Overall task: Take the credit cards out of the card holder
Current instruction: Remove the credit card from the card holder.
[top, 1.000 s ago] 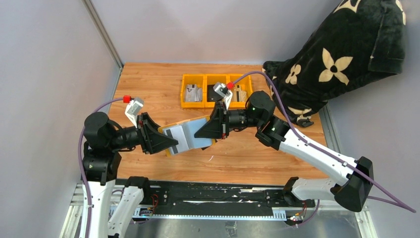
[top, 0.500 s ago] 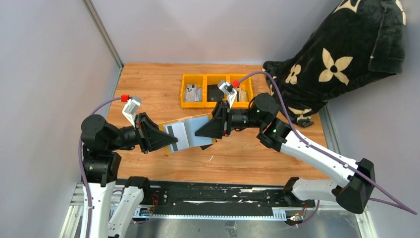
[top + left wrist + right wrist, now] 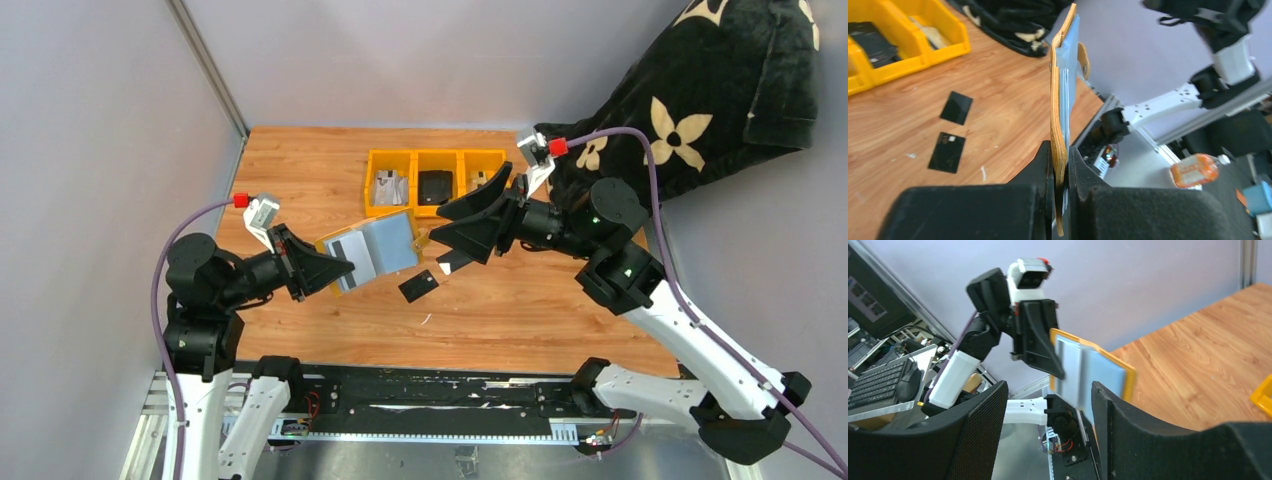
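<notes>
The mustard-yellow card holder (image 3: 378,248) hangs open above the table, its grey-blue lining up, with my left gripper (image 3: 345,268) shut on its near-left edge. The left wrist view shows the card holder (image 3: 1063,90) edge-on, pinched between the left gripper's (image 3: 1060,167) jaws. Two black credit cards lie flat on the wood, one (image 3: 420,285) nearer me and one (image 3: 456,261) to its right; the left wrist view shows them too (image 3: 947,152) (image 3: 956,107). My right gripper (image 3: 437,226) is open and empty, just right of the card holder. In its own view the right gripper (image 3: 1048,407) faces the card holder (image 3: 1095,372).
Three joined yellow bins (image 3: 437,153) stand at the back, behind the card holder, the middle one with a black pouch (image 3: 435,186) in it. A black flower-patterned blanket (image 3: 690,100) is heaped at the back right corner. Grey walls close the left and back sides.
My right gripper has opened and pulled back to the right, off the card holder. Two cards now lie on the table. My left gripper has closed on the card holder and carried it slightly farther back.
</notes>
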`<state>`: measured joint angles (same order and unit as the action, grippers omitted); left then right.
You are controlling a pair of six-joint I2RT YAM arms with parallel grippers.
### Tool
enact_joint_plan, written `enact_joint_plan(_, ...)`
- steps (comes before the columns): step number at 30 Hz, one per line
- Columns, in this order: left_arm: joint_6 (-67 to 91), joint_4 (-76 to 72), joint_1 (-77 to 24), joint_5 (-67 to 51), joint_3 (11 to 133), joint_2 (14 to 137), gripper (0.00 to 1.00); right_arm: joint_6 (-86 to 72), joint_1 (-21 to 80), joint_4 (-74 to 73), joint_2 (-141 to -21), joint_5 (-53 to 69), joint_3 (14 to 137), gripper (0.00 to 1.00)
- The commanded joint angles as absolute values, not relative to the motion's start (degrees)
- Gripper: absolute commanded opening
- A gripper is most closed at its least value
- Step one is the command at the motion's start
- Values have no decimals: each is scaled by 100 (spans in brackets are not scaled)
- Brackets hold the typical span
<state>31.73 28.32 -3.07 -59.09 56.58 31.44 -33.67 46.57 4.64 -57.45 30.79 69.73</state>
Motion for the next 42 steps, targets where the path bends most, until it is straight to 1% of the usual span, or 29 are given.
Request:
enact_joint_plan(1, 2583, 3416, -302, -5071, 5824, 3142, 0, -3297, 4894, 270, -6045, 3223, 7089, 65)
enact_joint_plan(5, 2475, 3588, -299, -5146, 5852, 3275, 0, -3594, 5176, 783, -6596, 3855, 7050, 64)
enact_joint_plan(10, 2469, 3576, -299, -5402, 5879, 3270, 0, -3746, 5349, 1020, -7165, 4196, 7107, 65)
enact_joint_plan(18, 2891, 3183, -302, -6199, 5752, 3210, 0, -4025, 5370, 1547, -7492, 4230, 6734, 65)
enact_joint_plan(22, 3099, 2981, -299, -6283, 5677, 3174, 0, -4060, 5413, 1617, -7589, 4219, 6671, 64)
enact_joint_plan(26, 3278, 2801, -299, -6337, 5627, 3173, 0, -4126, 5483, 1746, -7736, 4271, 6656, 59)
enact_joint_plan(35, 3460, 2700, -299, -6540, 5589, 3142, 2, -4434, 5511, 2197, -7946, 4307, 6625, 41)
enact_joint_plan(42, 3609, 2554, -301, -6598, 5558, 3119, 4, -4485, 5519, 2150, -8089, 4173, 6721, 33)
